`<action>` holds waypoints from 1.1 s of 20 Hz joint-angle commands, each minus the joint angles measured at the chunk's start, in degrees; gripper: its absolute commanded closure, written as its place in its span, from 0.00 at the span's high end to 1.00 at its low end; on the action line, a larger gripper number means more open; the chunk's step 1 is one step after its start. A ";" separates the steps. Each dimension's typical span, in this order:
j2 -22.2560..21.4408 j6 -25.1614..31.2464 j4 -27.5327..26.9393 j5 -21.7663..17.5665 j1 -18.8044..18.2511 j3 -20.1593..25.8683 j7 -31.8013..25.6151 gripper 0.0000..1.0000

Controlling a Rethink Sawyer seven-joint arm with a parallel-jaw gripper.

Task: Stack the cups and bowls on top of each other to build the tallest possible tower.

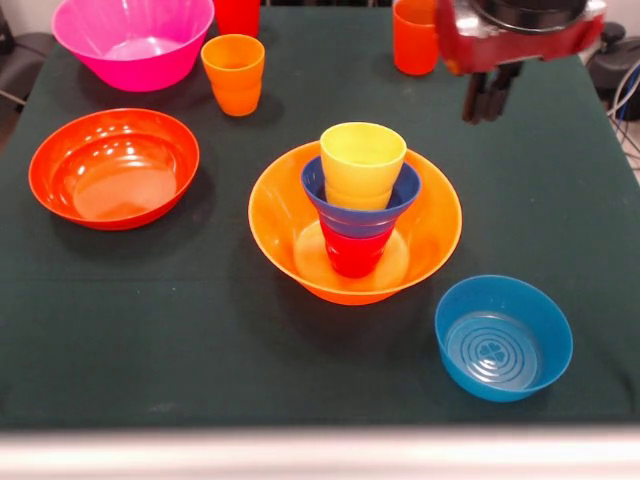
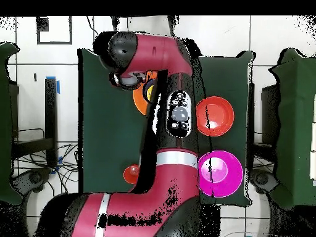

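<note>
Tower (image 1: 355, 215) position: centre of the bench (image 1: 560, 210), with the big yellow-orange bowl (image 1: 430, 235) as its base, mouth up. A red cup (image 1: 352, 250) stands in that bowl. The small dark blue bowl (image 1: 330, 195) rests on the red cup, and a yellow cup (image 1: 362, 163) sits in the blue bowl, mouth up. The wide base bowl probably serves to steady the stack. The tower's long axis runs vertically, though the upper pieces appear to lean slightly.

Spare pieces lie apart from the tower:
- light blue bowl (image 1: 503, 338), at the near right in the front view;
- shallow orange-red bowl (image 1: 113, 167), at the left;
- pink bowl (image 1: 133, 38) and orange cup (image 1: 233, 73), at the far left;
- two further cups at the top edge, one red (image 1: 237, 14) and one orange (image 1: 415, 36).

Gripper (image 1: 488, 98) position: above the near right of the bench, just beside the tower and well apart from the orange cup. It carries nothing. Its dark fingers hang close together; whether the jaws are fully closed cannot be determined.

In the overhead view the arm (image 2: 166, 74) hides most of the tower.
</note>
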 commanded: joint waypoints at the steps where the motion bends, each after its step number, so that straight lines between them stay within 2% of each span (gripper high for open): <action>1: 7.96 6.89 -10.17 -0.53 4.51 0.93 17.11 0.00; 6: 12.39 6.61 -16.75 -2.50 5.87 -0.41 17.32 0.00; 7: 12.74 6.69 -17.10 -2.72 6.01 -0.90 16.70 1.00; 12: 11.33 3.56 -13.82 -3.45 5.48 -1.65 14.36 1.00; 18: 7.31 -5.25 -4.31 -4.06 4.43 -2.00 10.60 1.00; 22: 5.91 -8.08 0.19 -3.81 3.59 -1.44 8.22 1.00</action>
